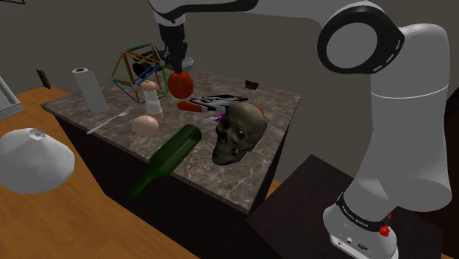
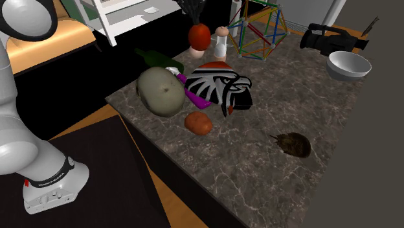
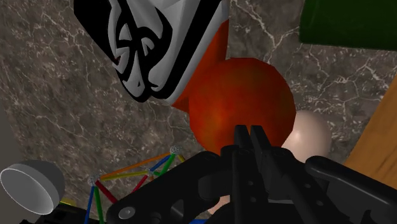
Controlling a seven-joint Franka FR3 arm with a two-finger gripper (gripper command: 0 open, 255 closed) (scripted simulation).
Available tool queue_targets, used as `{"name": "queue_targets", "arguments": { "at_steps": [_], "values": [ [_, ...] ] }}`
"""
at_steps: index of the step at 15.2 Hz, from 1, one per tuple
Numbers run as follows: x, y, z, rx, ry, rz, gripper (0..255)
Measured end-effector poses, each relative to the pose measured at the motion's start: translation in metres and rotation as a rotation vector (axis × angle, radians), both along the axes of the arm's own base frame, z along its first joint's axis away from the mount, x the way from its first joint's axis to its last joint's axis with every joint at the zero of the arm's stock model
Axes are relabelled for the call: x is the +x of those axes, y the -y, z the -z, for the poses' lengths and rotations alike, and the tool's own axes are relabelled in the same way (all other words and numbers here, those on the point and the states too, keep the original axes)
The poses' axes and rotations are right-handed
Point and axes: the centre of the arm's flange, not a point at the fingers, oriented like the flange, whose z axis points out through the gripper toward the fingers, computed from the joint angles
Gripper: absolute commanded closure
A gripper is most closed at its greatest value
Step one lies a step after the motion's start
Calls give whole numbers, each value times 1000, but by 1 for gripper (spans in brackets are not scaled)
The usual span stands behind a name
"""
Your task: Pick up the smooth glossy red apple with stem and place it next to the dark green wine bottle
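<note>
While the end effector pinches the red apple above the surface, it should carry it toward the lying green bottle, clear of the skull, and lower it gently beside.

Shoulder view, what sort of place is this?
Probably a home kitchen: a dark marble-topped counter, a paper towel roll standing on it, and a wood floor around it.
</note>
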Motion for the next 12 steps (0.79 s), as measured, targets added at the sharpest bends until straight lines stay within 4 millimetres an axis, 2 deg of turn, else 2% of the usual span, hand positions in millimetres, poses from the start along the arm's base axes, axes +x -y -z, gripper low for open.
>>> {"name": "queue_targets", "arguments": {
  "at_steps": [12],
  "values": [
    [-1, 1, 63, 0, 0, 0, 255]
  ]
}}
